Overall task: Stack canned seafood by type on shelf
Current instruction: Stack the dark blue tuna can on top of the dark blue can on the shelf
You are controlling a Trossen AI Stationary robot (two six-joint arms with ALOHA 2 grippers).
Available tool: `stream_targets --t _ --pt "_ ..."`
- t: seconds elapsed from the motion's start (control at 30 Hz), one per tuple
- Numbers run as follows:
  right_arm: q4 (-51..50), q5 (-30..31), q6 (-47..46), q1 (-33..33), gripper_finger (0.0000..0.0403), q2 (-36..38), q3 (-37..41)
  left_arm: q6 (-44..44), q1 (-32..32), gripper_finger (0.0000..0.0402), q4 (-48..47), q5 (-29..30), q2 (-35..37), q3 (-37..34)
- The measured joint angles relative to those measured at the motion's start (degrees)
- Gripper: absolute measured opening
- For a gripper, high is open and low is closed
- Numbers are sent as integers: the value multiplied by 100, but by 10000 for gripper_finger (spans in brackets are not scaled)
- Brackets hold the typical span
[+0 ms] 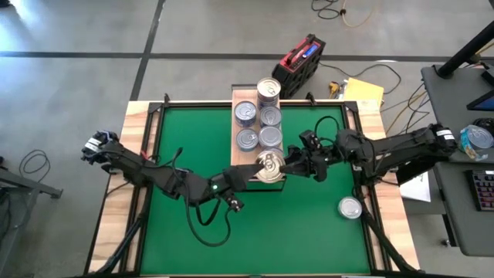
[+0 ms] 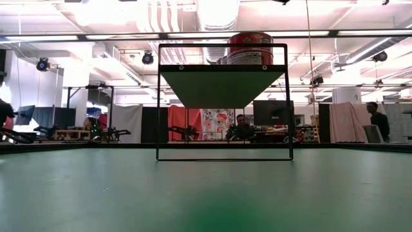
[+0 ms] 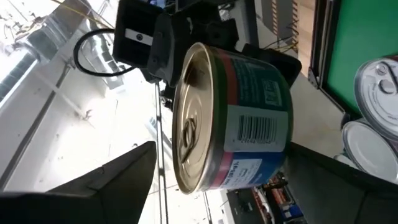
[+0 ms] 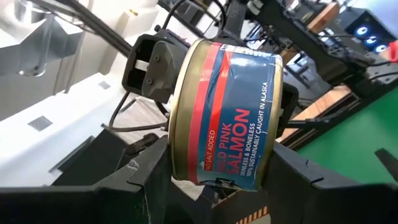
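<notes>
- Item: salmon can [image 4: 227, 112], gold lid, red-and-blue label, upright, poised over the near end of the shelf [image 1: 236, 99].
- Holder: right end effector [image 1: 292, 160], fingers half closed on the can's top and bottom faces; the can sits squarely between them in the right wrist view.
- Left end effector [image 3: 205, 168]: fingers spread wide, one to each side of the same can [image 3: 230, 118], apparently clear of it. It meets the can from the left, the right one from the right.
- Stock on shelf: silver-lidded cans [image 1: 260, 125] in two columns behind the held can, a taller stack [image 1: 268, 90] at the far end.
- Stray: one silver can [image 1: 350, 207] on the green mat [image 1: 193, 147], near right corner, well apart from both arms.
- Risk: the can rides on one grip only; if that grip slips, it could roll off the shelf's near edge onto the tabletop.
- Risk: the two end effectors are crowded together; a careless pull-away by the left could clip the can or the right fingers.
- Risk: the nearest shelf cans lie just beside the held can; a lowering move could nudge them out of line.
- Risk: by type, this gold lid among silver ones may end up on the wrong pile.
</notes>
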State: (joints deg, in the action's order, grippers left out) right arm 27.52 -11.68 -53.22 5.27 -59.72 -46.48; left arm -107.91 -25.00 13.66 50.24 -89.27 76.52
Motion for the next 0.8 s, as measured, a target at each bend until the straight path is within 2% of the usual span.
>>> stream_targets --t 0.17,0.27,0.37,0.53,0.8 --pt "190 -167 -120 -10 190 -140 0 57 -1 322 -160 -33 0 -47" --pt "203 -184 -140 -72 190 -200 0 2 -1 305 -232 -84 -1 -175" --pt "206 -177 -143 -120 190 -218 0 -54 -3 262 -240 -139 -2 -233" --pt "320 -204 -145 -119 190 -223 0 -61 -19 159 -304 -106 -2 -238" --pt "309 -201 -204 -128 190 -232 0 77 -19 158 -316 -8 -2 -239"
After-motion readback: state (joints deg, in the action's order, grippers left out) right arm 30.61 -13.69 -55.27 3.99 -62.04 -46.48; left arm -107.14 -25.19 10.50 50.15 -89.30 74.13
